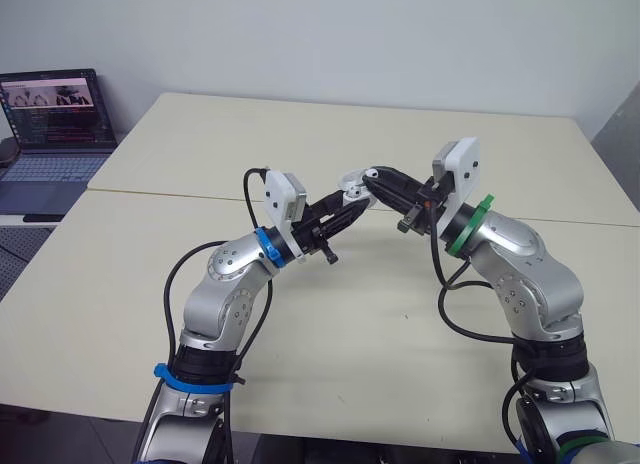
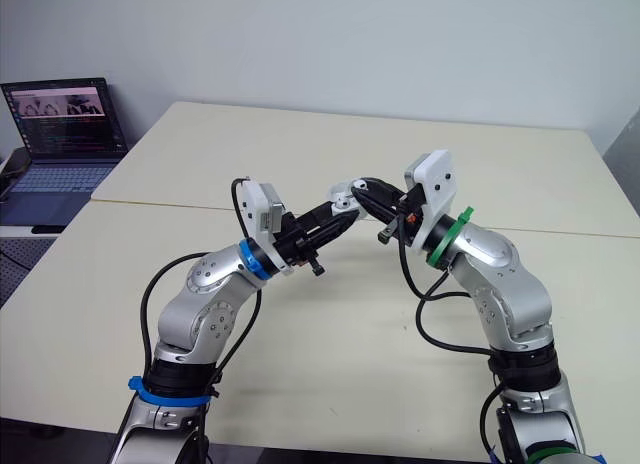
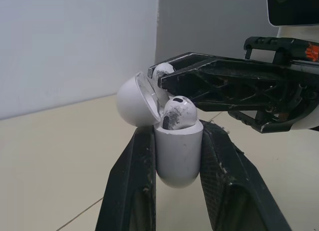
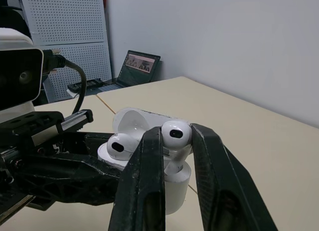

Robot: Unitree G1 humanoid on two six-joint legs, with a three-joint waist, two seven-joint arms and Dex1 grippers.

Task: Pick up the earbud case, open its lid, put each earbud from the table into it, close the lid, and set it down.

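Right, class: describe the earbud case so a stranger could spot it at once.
Above the middle of the beige table, the left end effector meets the right end effector. The left one grips the white earbud case, lid flipped open, first earbud seated inside; the right one pinches only the second earbud.

One earbud case (image 3: 178,159); an earbud (image 4: 175,135) and a second earbud (image 4: 118,146) — two; left gripper (image 3: 178,130), right gripper (image 4: 175,132) — two; one laptop (image 1: 55,134), upper left.
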